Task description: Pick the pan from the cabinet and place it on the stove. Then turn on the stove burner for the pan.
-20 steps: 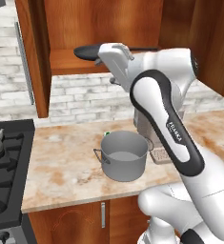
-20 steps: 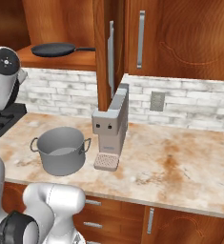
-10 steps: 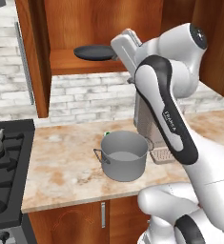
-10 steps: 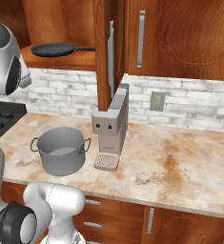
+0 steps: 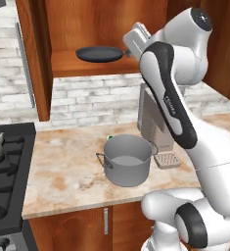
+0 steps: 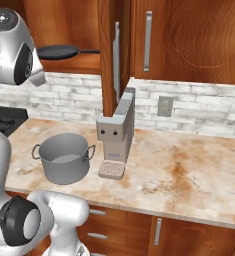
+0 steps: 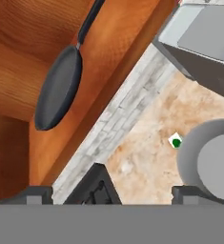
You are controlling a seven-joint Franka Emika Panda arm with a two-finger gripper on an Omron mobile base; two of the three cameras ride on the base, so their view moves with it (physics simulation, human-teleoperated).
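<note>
A home kitchen: wood cabinet over a brick backsplash, marble countertop, black stove, steel pot.

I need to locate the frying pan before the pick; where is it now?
The pan lies on the open cabinet shelf, above the counter and the grey pot, just left of the arm's hand in the left base view.

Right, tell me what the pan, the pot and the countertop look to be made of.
The pan: dark grey-black, matte, probably coated metal or cast iron; no shine shows. The pot: plain grey with a dull sheen, likely brushed steel. The countertop: beige with rusty veins and blotches, looks like polished marble or granite, though a rendered surface leaves that open.
</note>
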